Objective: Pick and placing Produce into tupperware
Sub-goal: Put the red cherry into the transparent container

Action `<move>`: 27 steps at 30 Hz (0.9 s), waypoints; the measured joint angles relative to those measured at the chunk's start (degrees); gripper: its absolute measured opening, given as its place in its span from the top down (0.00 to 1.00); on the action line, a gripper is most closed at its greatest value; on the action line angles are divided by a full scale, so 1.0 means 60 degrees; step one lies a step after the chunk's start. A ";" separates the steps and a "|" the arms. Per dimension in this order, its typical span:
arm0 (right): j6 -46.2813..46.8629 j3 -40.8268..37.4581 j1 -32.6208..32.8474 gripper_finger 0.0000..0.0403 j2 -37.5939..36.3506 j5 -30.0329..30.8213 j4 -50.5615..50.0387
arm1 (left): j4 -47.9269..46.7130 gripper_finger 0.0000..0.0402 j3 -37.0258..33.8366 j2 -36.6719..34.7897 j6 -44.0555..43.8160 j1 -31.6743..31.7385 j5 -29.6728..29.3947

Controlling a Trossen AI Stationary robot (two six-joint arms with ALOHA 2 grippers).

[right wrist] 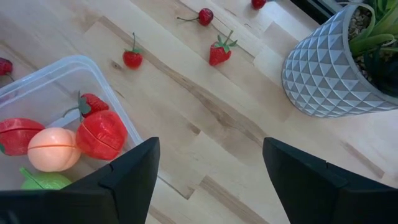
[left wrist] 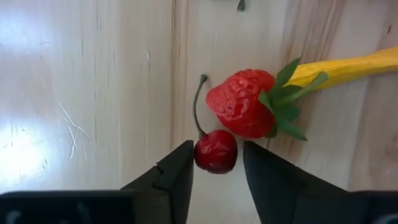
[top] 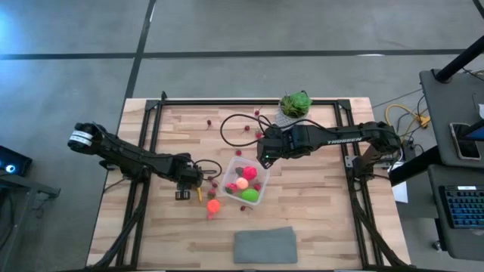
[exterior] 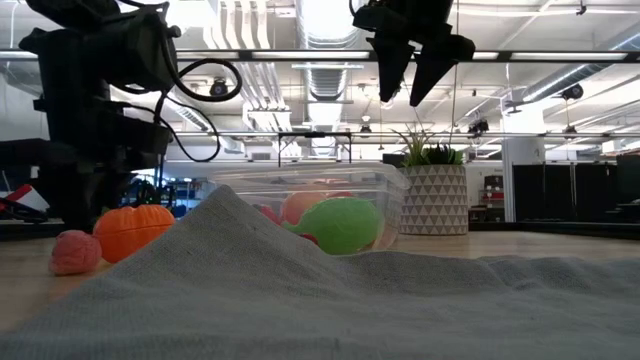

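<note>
Clear tupperware (top: 259, 172), one cherry (left wrist: 216, 151), left claw (left wrist: 214, 171)

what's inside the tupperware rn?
In the tupperware, the right wrist view shows two red pieces, a small strawberry, a peach-coloured piece and a green piece. The right gripper's finger covers the tub's near corner, so anything there is hidden.

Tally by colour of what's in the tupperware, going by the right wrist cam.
Tupperware, the part that shows in the right wrist view:
Red pieces: 3
Peach piece: 1
Green piece: 1
Total: 5
</note>
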 joint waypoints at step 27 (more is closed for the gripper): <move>0.0004 0.0000 0.0002 0.33 0.0000 -0.0084 -0.0011 | -0.0708 0.83 0.1602 -0.0098 -0.0024 0.0022 -0.1971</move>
